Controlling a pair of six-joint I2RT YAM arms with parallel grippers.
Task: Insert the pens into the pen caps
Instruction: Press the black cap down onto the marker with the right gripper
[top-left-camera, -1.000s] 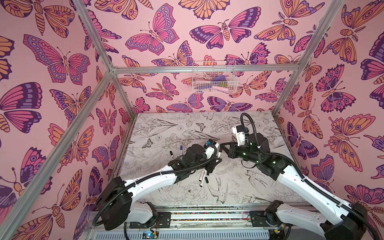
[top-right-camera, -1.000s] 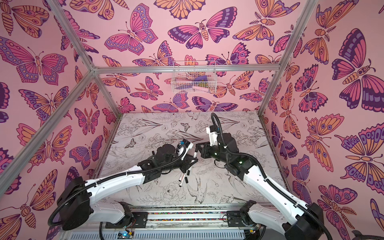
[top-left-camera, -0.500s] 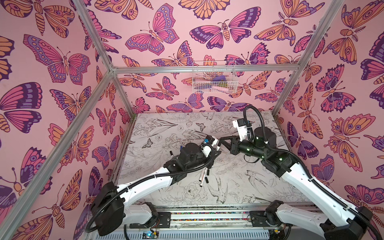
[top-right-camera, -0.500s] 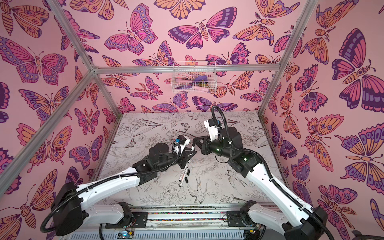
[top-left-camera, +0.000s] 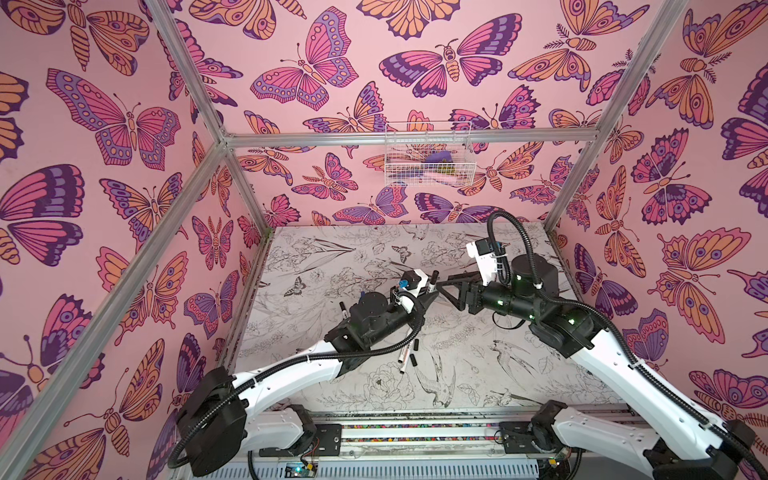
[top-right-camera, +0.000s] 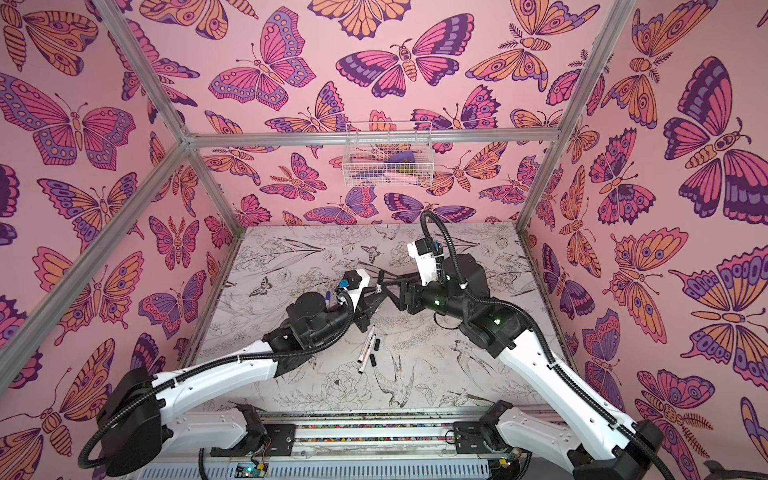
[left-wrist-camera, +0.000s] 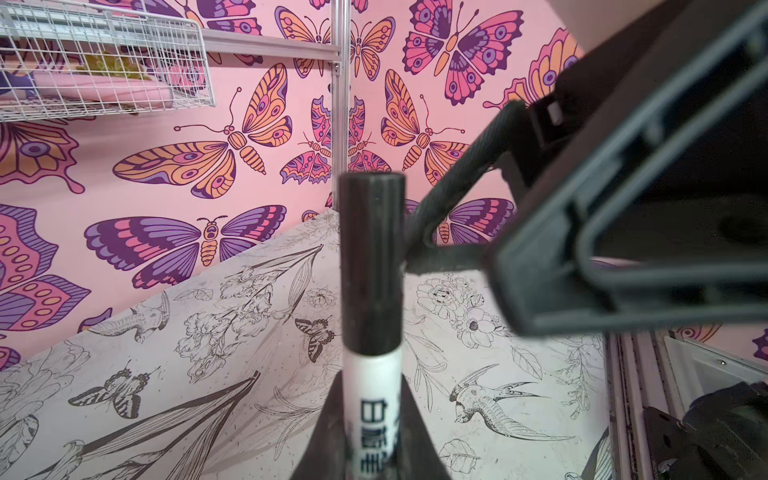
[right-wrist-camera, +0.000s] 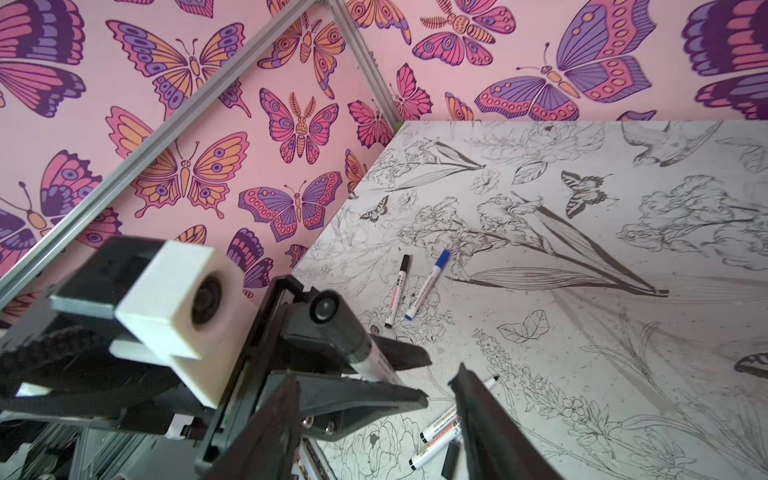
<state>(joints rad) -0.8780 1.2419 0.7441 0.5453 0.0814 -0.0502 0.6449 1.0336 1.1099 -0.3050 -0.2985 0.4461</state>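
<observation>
One pen (left-wrist-camera: 372, 399) sits clamped in the left end effector (top-left-camera: 428, 296), its cap (left-wrist-camera: 371, 266) just beside the spread right end effector (top-left-camera: 444, 281).

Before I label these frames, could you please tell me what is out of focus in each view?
Left wrist view: the white-barrelled pen with a black cylindrical cap is fairly sharp, the right pincer blurred. Right wrist view: that pincer's black fingers are soft, the blue-capped pen on the table crisp. Both top views: sharp throughout.
</observation>
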